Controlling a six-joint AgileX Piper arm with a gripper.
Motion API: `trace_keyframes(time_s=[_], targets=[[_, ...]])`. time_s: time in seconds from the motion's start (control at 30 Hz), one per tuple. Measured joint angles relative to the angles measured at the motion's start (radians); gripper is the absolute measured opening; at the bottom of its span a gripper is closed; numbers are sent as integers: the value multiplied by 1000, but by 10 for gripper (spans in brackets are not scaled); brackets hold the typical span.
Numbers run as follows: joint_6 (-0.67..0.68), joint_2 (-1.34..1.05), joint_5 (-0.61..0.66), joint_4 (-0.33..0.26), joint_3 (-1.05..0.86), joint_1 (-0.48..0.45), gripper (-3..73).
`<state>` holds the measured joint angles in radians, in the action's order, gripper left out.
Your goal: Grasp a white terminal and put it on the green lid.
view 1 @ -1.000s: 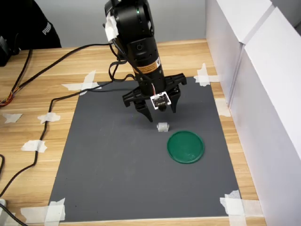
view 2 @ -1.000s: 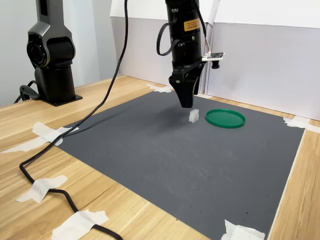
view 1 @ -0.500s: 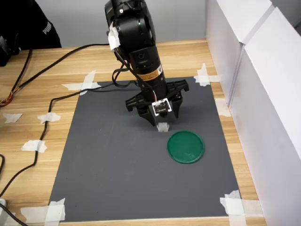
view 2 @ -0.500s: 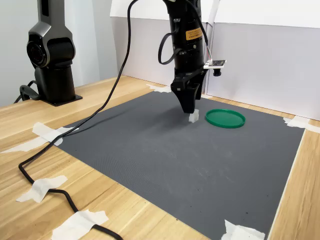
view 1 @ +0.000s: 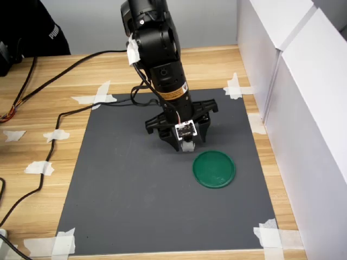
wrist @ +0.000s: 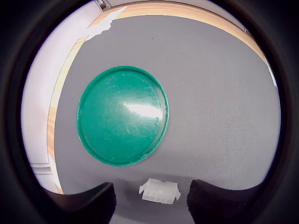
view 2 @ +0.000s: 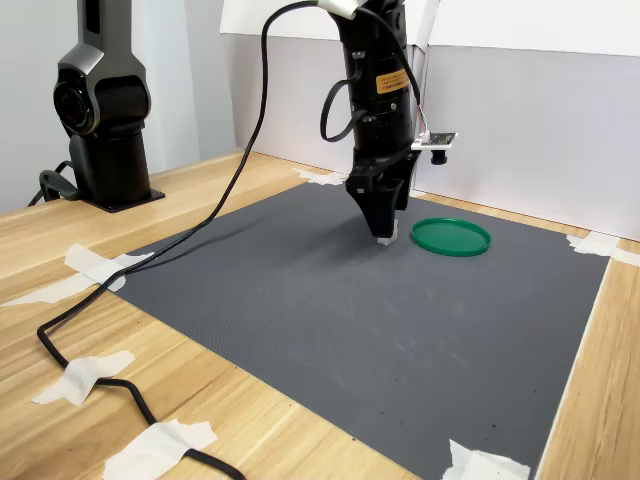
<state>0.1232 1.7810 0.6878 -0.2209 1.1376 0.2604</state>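
Dark matting on the wooden surface (view 1: 49, 103) carries the white terminal (wrist: 160, 191), seen low in the wrist view between the open pincer (wrist: 152, 203) fingers, ungripped; closing, lifting, then carrying to the green lid (wrist: 122, 121) is judged next.

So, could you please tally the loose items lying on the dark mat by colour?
White: 1, the white terminal, lying between the open tool fingers.
Green: 1, the green lid, beside the terminal and apart from it.
Total: 2
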Motion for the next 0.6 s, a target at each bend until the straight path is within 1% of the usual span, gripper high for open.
trace_keyframes(time_s=[0.33, 0.6], targets=[[-6, 26, -14, 2, 0, 0, 639], [-17, 44, -17, 12, 1, 0, 603]])
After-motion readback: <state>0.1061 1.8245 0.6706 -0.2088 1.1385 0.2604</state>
